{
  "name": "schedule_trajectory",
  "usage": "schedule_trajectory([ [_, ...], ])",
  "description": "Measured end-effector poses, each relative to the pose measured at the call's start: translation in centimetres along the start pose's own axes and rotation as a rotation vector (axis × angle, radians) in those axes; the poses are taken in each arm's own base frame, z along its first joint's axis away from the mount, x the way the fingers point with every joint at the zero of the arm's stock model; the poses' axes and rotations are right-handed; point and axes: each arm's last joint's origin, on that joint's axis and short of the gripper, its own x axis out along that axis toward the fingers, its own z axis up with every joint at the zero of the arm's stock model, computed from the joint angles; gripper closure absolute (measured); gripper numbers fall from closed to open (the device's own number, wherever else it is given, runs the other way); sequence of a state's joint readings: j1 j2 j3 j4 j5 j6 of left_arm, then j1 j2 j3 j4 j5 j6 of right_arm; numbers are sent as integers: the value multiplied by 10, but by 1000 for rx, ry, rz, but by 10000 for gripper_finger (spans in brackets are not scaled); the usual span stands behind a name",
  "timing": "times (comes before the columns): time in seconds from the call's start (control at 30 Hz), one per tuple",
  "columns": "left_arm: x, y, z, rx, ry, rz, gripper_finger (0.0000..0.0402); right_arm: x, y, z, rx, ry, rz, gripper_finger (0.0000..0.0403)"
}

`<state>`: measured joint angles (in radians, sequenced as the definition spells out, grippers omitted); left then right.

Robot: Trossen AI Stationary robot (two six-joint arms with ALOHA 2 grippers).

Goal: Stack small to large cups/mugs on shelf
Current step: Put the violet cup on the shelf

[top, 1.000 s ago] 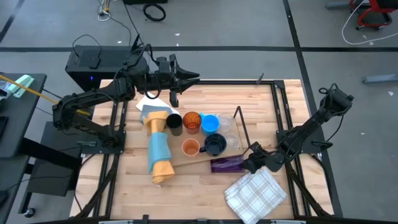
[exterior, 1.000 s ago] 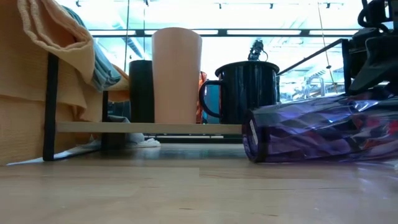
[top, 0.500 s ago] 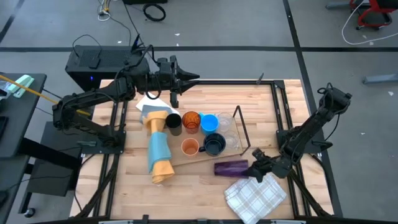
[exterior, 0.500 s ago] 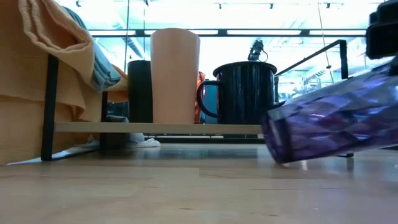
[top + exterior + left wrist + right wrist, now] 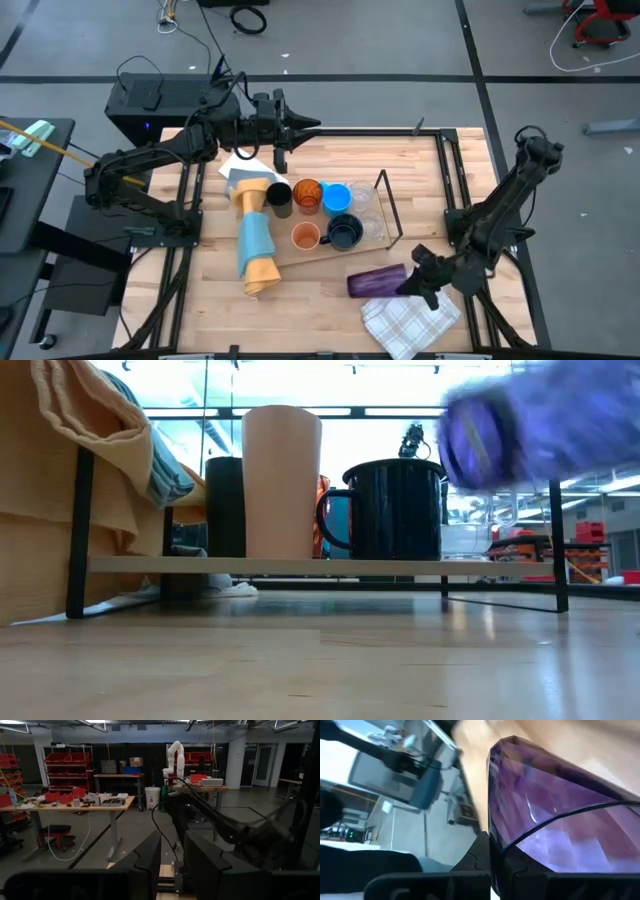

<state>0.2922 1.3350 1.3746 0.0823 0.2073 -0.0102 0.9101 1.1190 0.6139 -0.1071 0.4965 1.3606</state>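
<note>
The purple tumbler (image 5: 375,283) hangs on its side above the table's near right part, with my right gripper (image 5: 412,282) shut on its right end. In the low view it is a blurred purple shape (image 5: 530,425) high up. On the shelf (image 5: 150,565) stand the black cup (image 5: 280,198), amber cup (image 5: 308,194), blue cup (image 5: 336,196), clear glasses (image 5: 366,200), peach cup (image 5: 306,237) and dark mug (image 5: 345,233). My left gripper (image 5: 300,125) waits open over the table's far edge. My right gripper pinches the tumbler's wall at its open end (image 5: 495,840) between its two fingers; one finger seems to be inside and one outside. The fingers slant down from the table's right side, along the tumbler. The tumbler hangs tilted, its gripped end higher, lifted clear of the table.
A rolled yellow-and-blue cloth (image 5: 255,235) lies over the shelf's left end. A checked cloth (image 5: 410,315) lies at the near edge, right below the tumbler. The shelf's black rod end (image 5: 388,208) stands at its right.
My right gripper has moved toward the table's near edge and upward with the purple tumbler. The tumbler lay on the table on its side, then tipped with its gripped end up, and now hangs clear above the table.
</note>
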Motion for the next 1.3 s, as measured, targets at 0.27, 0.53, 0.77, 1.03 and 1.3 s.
schedule_trajectory([
  [0.27,0,0,2,2,-16,0,302,-54,71,66,-304,-113,73,398],
  [0.53,0,0,2,-1,-17,-9,303,-89,124,135,-1028,-134,-119,398],
  [0.77,-1,-2,2,-60,-16,-72,303,-80,152,187,-1288,20,-373,398],
  [1.03,-15,-11,17,-90,-56,-176,306,-71,187,224,-1615,149,-372,398],
  [1.3,-59,-20,53,-37,-178,-187,306,-30,175,244,-1798,312,-414,398],
])
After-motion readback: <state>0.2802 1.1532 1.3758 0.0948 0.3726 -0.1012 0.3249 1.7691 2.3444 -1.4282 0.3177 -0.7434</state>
